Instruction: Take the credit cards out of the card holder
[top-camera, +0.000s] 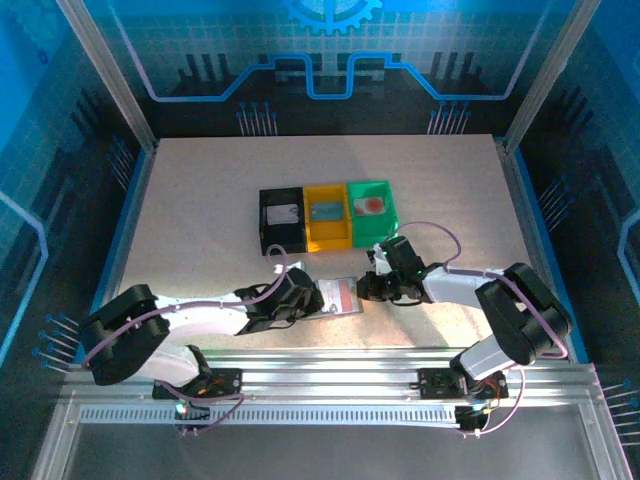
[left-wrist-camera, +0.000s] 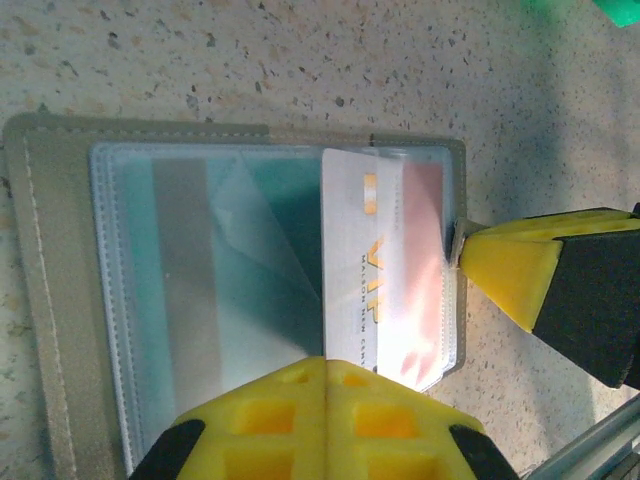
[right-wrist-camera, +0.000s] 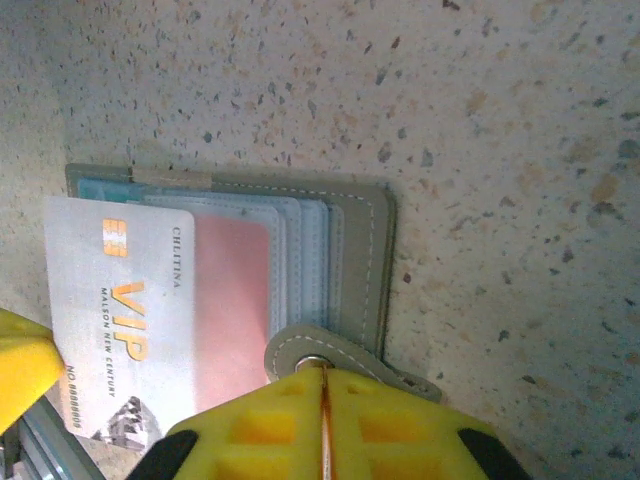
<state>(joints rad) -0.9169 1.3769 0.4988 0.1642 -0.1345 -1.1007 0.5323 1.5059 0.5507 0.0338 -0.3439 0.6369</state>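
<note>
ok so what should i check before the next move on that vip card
1. card holder open and flat on the table: ok
2. VIP card sticking past its pocket's edge: ok
3. left gripper holding that card: cannot tell, its fingers look shut at the card's edge
4. right gripper pinning the holder by the tab clasp: cannot tell, it is shut right at it
5. pink card seated in its pocket: ok

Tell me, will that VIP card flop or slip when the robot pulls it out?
The VIP card probably stays stiff: its edges look straight and flat. It likely slides easily, since its face looks glossy against the clear pockets. The thin grey card holder might drag along unless pinned.
</note>
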